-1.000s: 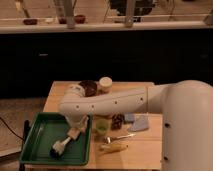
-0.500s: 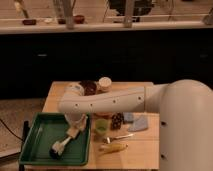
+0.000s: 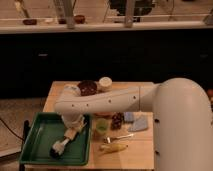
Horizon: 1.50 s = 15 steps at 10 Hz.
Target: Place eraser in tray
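The green tray (image 3: 40,135) lies at the front left of the light wooden table. The eraser (image 3: 59,148), a long white and black tool, is low inside the tray near its front right part. My gripper (image 3: 70,135), tan, hangs from the white arm (image 3: 105,102) over the tray's right side. It points straight down near the eraser's white end. I cannot tell whether it touches the eraser.
On the table (image 3: 135,155) to the right of the tray are a green cup (image 3: 101,128), a yellow banana-like item (image 3: 114,147), a dark reddish item (image 3: 117,120) and a blue cloth (image 3: 137,121). A dark bowl (image 3: 88,87) and a white cup (image 3: 105,82) stand at the back.
The arm has shifted only slightly over the tray. The eraser stays at the same spot in the tray.
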### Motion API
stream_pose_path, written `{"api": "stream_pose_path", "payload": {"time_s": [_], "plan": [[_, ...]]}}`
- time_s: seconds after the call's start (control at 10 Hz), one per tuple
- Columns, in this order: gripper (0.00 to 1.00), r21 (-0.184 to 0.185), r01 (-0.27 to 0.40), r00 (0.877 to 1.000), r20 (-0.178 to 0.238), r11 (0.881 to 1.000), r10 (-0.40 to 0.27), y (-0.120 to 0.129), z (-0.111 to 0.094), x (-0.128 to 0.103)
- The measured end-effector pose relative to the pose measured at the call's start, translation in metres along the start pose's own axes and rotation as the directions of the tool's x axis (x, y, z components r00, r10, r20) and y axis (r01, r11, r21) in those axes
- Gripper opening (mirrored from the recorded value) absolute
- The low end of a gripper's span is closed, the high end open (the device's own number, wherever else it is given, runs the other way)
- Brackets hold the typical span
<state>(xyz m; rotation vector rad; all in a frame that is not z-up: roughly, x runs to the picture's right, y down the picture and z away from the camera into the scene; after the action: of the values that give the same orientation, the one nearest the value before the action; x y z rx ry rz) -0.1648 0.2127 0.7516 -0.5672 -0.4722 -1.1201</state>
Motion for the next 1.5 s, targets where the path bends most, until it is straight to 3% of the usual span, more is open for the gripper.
{"api": "stream_pose_path", "payload": {"time_s": [0.2,0.5,0.8,1.2,1.3,1.5], "plan": [[0.03,-0.019,0.081,0.997,0.016,0.997,-0.081,-0.011,0.006,-0.014],[0.03,-0.027,0.125,0.992,0.028,0.992,-0.124,-0.013,0.008,-0.022],[0.03,-0.005,0.142,0.989,0.049,0.990,-0.142,-0.017,0.004,-0.026],[0.03,0.025,0.160,0.980,0.115,0.987,-0.162,-0.017,-0.003,-0.028],[0.09,0.020,0.171,0.976,0.132,0.985,-0.172,-0.015,-0.005,-0.029],[0.31,0.027,0.177,0.972,0.153,0.984,-0.179,-0.011,-0.009,-0.027]]}}
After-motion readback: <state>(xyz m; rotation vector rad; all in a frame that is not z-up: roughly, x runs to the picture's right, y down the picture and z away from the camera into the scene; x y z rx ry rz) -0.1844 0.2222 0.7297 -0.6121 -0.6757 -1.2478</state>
